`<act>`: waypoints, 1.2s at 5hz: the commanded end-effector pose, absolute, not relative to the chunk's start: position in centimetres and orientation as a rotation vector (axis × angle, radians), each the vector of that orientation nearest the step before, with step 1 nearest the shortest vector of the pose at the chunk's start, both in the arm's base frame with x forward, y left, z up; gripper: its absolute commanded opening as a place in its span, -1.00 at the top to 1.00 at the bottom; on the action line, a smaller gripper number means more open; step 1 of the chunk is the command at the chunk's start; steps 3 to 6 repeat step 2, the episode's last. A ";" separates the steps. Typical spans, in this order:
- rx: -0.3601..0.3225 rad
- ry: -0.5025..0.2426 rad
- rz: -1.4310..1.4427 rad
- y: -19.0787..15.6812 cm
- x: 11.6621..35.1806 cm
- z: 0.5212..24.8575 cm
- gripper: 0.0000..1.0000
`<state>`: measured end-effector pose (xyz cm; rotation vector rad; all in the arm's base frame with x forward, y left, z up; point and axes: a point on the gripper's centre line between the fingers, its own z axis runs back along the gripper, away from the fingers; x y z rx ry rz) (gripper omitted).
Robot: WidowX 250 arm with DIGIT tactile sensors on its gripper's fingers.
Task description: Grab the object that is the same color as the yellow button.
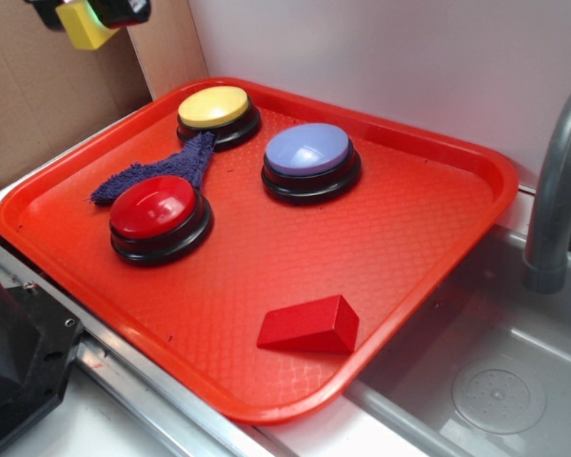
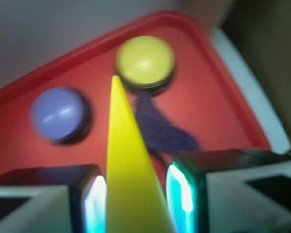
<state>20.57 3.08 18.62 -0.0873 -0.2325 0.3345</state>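
Observation:
My gripper [image 1: 88, 11] is at the top left of the exterior view, high above the red tray [image 1: 428, 224]. It is shut on the small yellow block [image 1: 84, 27], which pokes out below the fingers. In the wrist view the yellow block [image 2: 128, 165] sits between the two fingers [image 2: 94, 206] with its pointed end toward the tray. The yellow button [image 1: 214, 108] sits on its black base at the tray's far left corner; in the wrist view the yellow button [image 2: 145, 60] lies beyond the block's tip.
A lavender-blue button [image 1: 309, 152], a red button [image 1: 155, 209], a dark blue cloth [image 1: 171, 169] and a red wedge block [image 1: 309, 327] lie on the tray. A grey faucet [image 1: 557, 190] and sink [image 1: 495, 381] are at the right. Cardboard [image 1: 38, 105] stands behind.

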 end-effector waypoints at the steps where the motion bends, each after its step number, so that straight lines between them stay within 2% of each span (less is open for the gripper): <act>1: -0.084 -0.224 0.140 -0.6 17.1 17.9 1.00; 2: -0.090 -0.207 0.186 0.1 17.5 17.1 1.00; 6: -0.090 -0.207 0.186 0.1 17.5 17.1 1.00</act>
